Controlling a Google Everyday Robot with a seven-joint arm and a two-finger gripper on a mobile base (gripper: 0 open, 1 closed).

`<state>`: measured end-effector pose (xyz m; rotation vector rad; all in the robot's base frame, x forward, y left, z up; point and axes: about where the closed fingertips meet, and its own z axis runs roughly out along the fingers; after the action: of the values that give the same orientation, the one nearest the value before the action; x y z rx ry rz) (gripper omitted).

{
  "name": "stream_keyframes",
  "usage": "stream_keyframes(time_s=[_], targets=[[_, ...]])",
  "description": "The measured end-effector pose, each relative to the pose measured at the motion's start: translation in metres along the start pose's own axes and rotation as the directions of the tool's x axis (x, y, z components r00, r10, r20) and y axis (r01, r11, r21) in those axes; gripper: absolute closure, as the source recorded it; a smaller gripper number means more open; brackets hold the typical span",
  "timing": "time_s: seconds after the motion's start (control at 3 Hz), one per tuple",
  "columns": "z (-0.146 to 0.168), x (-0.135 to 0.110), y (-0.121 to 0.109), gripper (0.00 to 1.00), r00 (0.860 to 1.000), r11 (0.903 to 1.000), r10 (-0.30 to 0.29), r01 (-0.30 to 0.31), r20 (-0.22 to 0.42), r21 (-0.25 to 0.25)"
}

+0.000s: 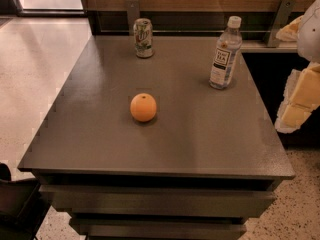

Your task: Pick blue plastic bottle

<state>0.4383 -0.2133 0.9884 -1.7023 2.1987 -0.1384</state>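
The blue plastic bottle (224, 54) stands upright at the back right of the dark grey table (200, 134). It is clear and bluish, with a white cap and a white-and-dark label. My gripper (299, 100) shows as white and yellowish parts at the right edge of the view, beyond the table's right side. It is to the right of the bottle and nearer the front, apart from it and holding nothing that I can see.
A green-and-silver soda can (143, 38) stands at the back left of the table. An orange (143, 107) lies near the middle. A wooden wall with metal brackets and a ledge (260, 45) runs behind the table. A dark chair (15, 199) is at the lower left.
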Motion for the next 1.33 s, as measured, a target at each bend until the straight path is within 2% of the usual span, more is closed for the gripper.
stream_keyframes(time_s=[0.67, 1.0, 1.33], targets=[[-0.001, 0.001, -0.005, 0.00, 1.000, 0.9999, 0.007, -0.007, 0.018, 0.010], [0.005, 0.015, -0.024, 0.00, 0.994, 0.9968, 0.066, -0.069, 0.083, 0.040], [0.018, 0.028, -0.035, 0.00, 0.969, 0.9821, 0.164, -0.178, 0.185, 0.061]])
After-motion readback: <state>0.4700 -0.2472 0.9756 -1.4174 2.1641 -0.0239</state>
